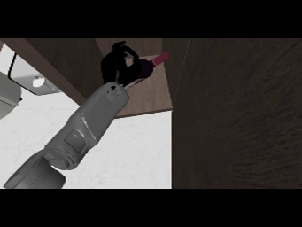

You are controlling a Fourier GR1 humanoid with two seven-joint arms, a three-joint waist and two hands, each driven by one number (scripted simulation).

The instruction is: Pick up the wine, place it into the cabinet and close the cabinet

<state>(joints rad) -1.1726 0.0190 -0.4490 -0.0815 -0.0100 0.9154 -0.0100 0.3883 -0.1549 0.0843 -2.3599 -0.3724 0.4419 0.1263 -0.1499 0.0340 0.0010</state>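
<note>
Looming nearest, the cabinet door (245,115) is standing open; left hand (117,66) is curling fingers around the wine (150,64), label unreadable.

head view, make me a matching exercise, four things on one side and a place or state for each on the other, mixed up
Things:
1. dark wine bottle with red cap
2. black left robot hand
3. dark wooden cabinet door
4. white speckled counter

Descriptions:
A. fills the view's right side, swung open
B. curled round the bottle
C. held inside the cabinet, cap pointing up-right
D. pale surface under the grey forearm

Pairs: 1-C, 2-B, 3-A, 4-D
</note>
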